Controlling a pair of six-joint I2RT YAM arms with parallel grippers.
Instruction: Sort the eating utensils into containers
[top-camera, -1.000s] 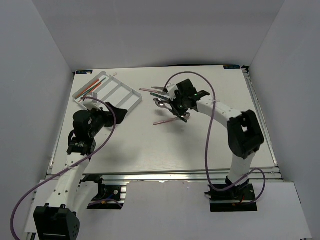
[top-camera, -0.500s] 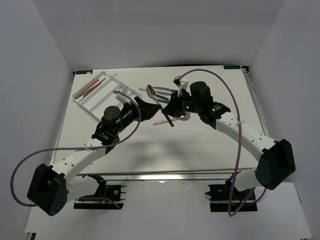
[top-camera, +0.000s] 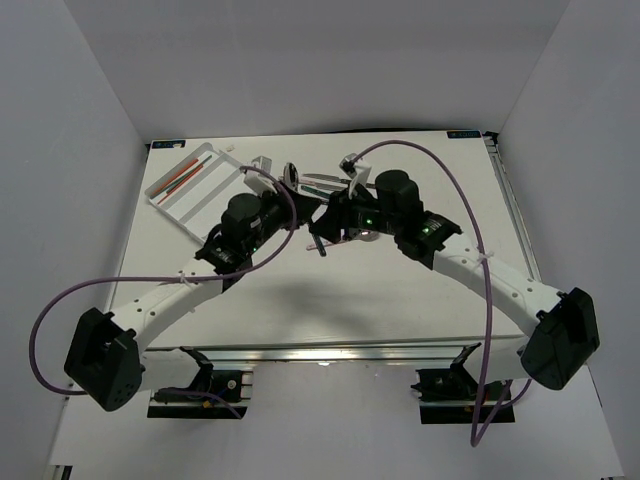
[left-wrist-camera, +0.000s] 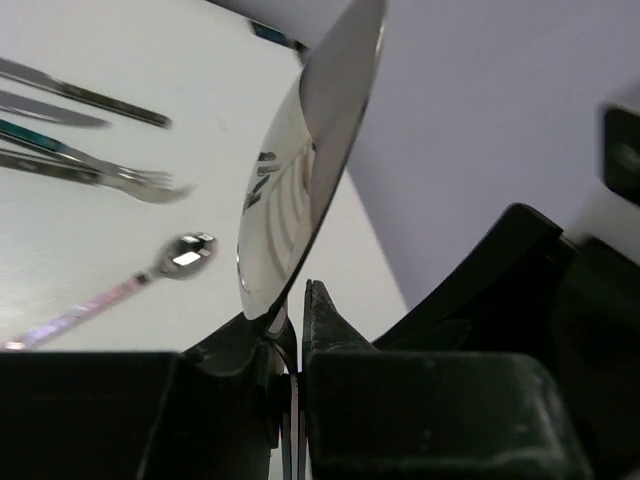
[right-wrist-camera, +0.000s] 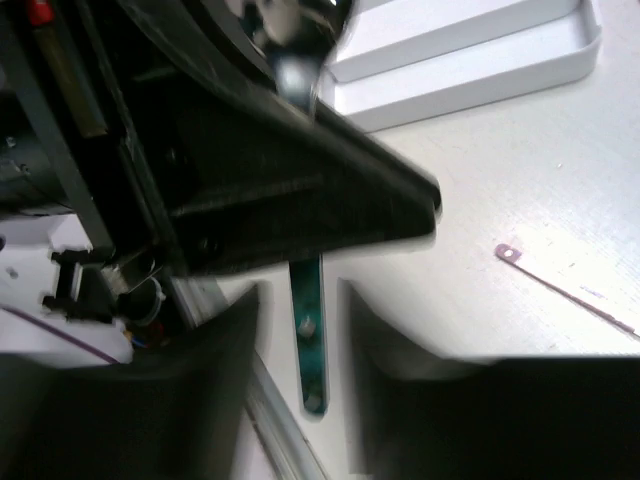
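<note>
Currently, the step in hand is a mid-air handover of one spoon (left-wrist-camera: 310, 150) between the two arms, above the middle of the table (top-camera: 350, 300). The left gripper (left-wrist-camera: 292, 320) is pressed together on the spoon's neck, just under the bowl, which stands upright above the jaws. The right gripper (right-wrist-camera: 298, 300) straddles a teal handle (right-wrist-camera: 308, 350), apparently that of the same spoon. Its fingers (right-wrist-camera: 225, 380) are spread, with a gap on each side of the handle, so they apply no pinch.

The tray (top-camera: 205, 175) lies at the far left of the table, partly hidden behind the left arm. Chopsticks (top-camera: 180, 176) lie in its outermost compartment. Knives (left-wrist-camera: 70, 90), a fork (left-wrist-camera: 140, 180) and a pink-handled spoon (left-wrist-camera: 187, 250) lie loose on the table beyond the grippers — not yet sorted.

Next move, as judged:
- Back the right arm away along the handle's line without dragging it.
- Swing the left arm to the tray and tilt the spoon level with a free compartment — not the one holding chopsticks — before release.
</note>
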